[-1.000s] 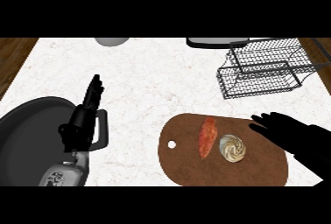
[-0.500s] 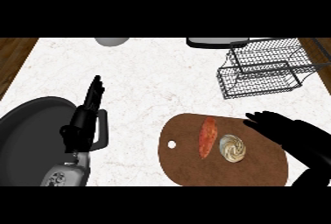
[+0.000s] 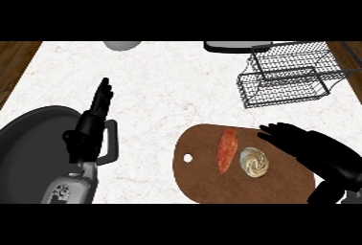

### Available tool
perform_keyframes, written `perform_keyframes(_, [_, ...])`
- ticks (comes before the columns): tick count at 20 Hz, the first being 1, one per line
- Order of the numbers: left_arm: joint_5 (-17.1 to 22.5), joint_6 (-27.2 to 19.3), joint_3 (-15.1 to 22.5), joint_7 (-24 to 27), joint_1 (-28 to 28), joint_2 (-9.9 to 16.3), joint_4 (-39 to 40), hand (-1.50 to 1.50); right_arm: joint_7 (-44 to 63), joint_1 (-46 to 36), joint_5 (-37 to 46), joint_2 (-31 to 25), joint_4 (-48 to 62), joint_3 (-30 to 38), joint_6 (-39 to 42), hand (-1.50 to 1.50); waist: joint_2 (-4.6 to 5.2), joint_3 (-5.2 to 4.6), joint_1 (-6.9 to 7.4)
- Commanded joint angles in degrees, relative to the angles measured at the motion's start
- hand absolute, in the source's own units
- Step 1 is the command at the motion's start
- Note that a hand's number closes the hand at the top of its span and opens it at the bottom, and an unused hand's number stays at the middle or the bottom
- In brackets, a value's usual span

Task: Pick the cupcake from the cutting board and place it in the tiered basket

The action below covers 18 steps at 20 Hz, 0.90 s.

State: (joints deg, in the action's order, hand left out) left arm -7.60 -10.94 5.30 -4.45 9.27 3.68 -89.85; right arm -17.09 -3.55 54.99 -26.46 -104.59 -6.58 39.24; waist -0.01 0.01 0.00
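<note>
hovering right hand [image 3: 311,146] beside upright round cupcake [image 3: 254,161] on cutting board [image 3: 205,182], fingers relaxed, holding nothing

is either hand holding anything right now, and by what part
Nothing is held. The right hand hovers beside the cupcake on the cutting board, fingers not around it. The left hand rests open near the pan.

Right hand [image 3: 311,146] hides cutting board [image 3: 205,177] edge; pan [image 3: 35,143] cut off left, seemingly.
</note>
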Motion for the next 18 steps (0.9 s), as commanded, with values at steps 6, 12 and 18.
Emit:
perform_keyframes(6, [0.52,2.41,-2.08,1.49,-0.75,0.14,0.44,0.0,2.36,-2.74,2.53,4.55,1.21,-0.75,3.95,-1.5,0.0,-0.02,0.02])
perform_keyframes(12, [-0.83,0.3,-2.65,5.95,0.16,-1.88,6.46,0.0,2.52,1.75,7.89,7.49,2.93,-6.22,-2.04,-1.5,0.04,-0.01,-0.13])
perform_keyframes(18, [-2.14,0.62,-1.74,3.05,-0.31,-2.16,3.09,0.0,-0.76,-1.51,6.9,5.46,5.68,-1.69,0.15,-1.5,-0.01,-0.01,-0.06])
